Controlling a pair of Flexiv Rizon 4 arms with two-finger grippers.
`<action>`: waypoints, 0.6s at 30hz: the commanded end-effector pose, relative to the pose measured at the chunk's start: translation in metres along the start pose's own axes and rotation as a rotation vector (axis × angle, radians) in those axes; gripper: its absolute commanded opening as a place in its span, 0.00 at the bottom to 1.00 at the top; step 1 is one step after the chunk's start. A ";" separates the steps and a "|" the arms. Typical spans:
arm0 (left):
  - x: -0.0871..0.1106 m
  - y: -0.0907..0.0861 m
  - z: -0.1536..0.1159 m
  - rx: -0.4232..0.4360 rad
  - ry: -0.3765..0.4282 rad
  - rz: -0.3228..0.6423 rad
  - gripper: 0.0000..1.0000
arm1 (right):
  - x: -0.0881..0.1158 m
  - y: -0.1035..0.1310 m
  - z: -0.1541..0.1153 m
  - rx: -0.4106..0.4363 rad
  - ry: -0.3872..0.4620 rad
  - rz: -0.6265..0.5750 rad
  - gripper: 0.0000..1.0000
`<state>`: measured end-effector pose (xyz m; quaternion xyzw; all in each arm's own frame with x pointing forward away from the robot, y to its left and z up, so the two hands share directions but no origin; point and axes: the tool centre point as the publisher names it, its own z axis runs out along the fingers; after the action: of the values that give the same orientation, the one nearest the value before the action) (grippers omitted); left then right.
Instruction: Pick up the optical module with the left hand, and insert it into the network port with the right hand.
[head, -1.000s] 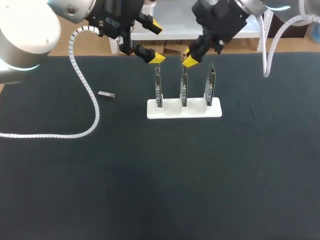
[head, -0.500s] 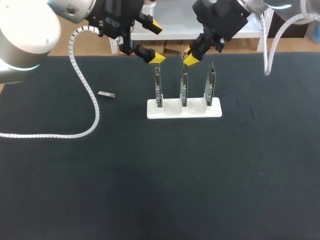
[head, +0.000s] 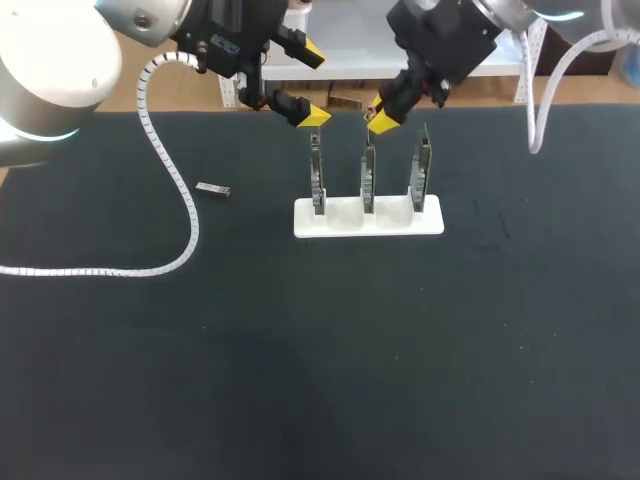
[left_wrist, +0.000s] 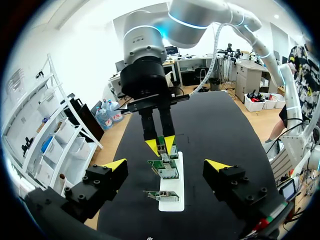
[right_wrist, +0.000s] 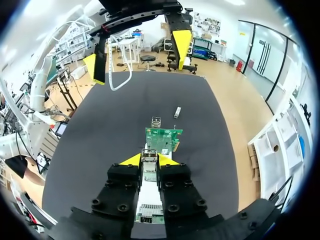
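Change in one second: right gripper (head: 381, 118), pinched narrow on the small silver optical module (right_wrist: 149, 153), edged up a trace above the middle green circuit board (head: 368, 180) in the white slotted stand (head: 340, 222); insertion judged not yet done. Left gripper (head: 312, 87): spread wide, empty, unmoved over the stand's left end (a second grey module (head: 213, 189) lies on the black table (head: 300, 350), well apart)

On your black table (head: 300, 350), toward its far side, lies a white stand (head: 340, 222); green boards (head: 316, 182) stand upright in it.
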<state>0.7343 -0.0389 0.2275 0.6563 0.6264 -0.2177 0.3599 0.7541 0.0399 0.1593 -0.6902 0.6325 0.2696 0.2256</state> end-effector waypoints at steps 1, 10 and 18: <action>-0.002 0.002 0.000 0.004 0.009 -0.002 1.00 | 0.000 -0.004 0.000 -0.002 0.004 -0.004 0.00; -0.002 0.002 0.000 0.004 0.009 -0.002 1.00 | 0.001 -0.005 0.002 -0.007 0.001 0.000 0.00; -0.002 0.002 0.000 0.004 0.009 -0.002 1.00 | -0.001 0.002 0.008 0.002 -0.019 0.002 0.00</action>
<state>0.7343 -0.0388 0.2274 0.6563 0.6264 -0.2177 0.3599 0.7569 0.0452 0.1560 -0.6883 0.6305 0.2790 0.2255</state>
